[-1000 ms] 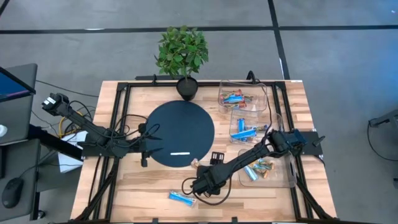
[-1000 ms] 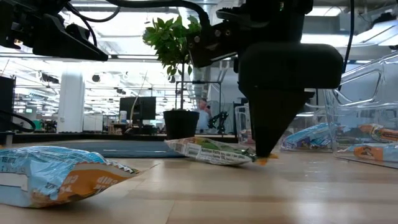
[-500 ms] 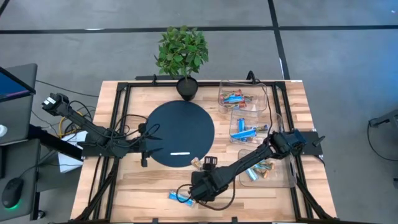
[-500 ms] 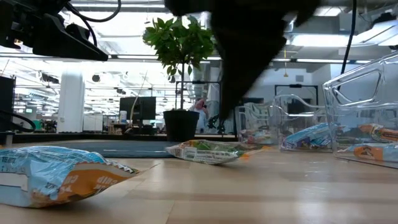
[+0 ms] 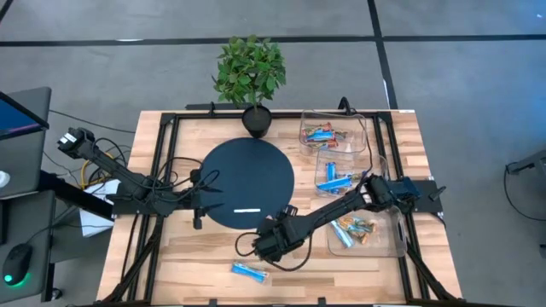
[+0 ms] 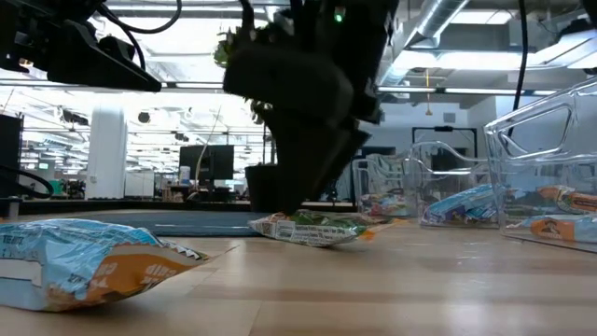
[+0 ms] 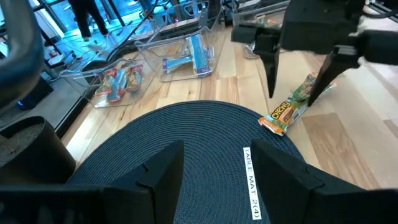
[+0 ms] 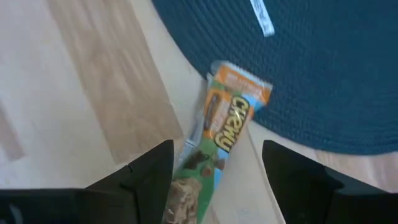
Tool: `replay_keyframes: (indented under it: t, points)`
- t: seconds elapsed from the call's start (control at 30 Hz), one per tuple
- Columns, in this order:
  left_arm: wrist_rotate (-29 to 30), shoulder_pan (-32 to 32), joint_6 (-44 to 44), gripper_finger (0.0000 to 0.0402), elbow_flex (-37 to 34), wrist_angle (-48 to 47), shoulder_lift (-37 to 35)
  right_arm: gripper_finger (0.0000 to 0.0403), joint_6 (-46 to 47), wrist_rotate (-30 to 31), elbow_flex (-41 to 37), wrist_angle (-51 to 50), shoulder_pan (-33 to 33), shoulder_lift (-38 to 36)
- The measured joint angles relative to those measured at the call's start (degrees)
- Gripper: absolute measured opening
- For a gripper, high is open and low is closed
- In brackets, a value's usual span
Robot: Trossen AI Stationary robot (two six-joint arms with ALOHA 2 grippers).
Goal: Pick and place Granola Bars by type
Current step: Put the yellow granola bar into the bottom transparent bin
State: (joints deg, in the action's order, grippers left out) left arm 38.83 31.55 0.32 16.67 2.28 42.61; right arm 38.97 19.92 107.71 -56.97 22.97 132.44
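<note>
A green, yellow and brown granola bar (image 8: 214, 140) lies flat on the wood, its orange end on the edge of the round dark mat (image 5: 247, 175). My right gripper (image 8: 224, 177) hangs open over it, pointing down, one finger on each side of the bar (image 7: 297, 102) and not touching it. In the low view the gripper (image 6: 303, 187) stands just above the bar (image 6: 312, 227). A blue bar (image 5: 249, 271) lies near the table's near edge. My left gripper (image 7: 214, 180) waits open over the mat's left part.
Three clear bins stand along the right side, holding red-orange bars (image 5: 328, 132), blue bars (image 5: 339, 177) and green-brown bars (image 5: 365, 230). A potted plant (image 5: 252, 72) stands at the far edge. A thin white strip (image 5: 247, 210) lies on the mat. Black frame rails run along the table's sides.
My right gripper has lifted from the table at the green bar's end away from the mat and moved toward the table's left, ending above the bar's middle with a finger on each side. The bar's orange end has shifted a little toward the left. The blue bar has not moved.
</note>
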Motion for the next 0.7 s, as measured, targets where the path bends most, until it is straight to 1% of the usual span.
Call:
replay_keyframes:
  t: [0.27, 0.4, 0.47, 0.6, 0.7]
  points:
    - [-0.03, 0.02, -0.07, 0.0182, 0.0, 0.14, 0.0, 0.024, 0.19, -2.75, -2.91, 1.75, -0.22, 0.0]
    - [-0.02, 0.0, -0.09, 0.0182, 0.0, 0.15, 0.0, 0.024, -0.03, -6.47, -4.36, 1.99, -0.25, -0.14]
    - [-0.04, 0.02, -0.09, 0.0182, 0.0, 0.16, -0.02, 0.024, -1.5, -7.62, -4.86, 1.99, -0.33, -0.28]
    - [-0.04, 0.01, -0.09, 0.0182, 0.0, 0.15, -0.01, 0.0238, -5.72, -7.58, -5.04, 0.75, -0.02, -0.31]
    - [-0.04, 0.0, -0.09, 0.0182, 0.0, 0.15, 0.0, 0.0225, -8.51, -7.47, -5.09, 0.33, 0.52, -0.28]
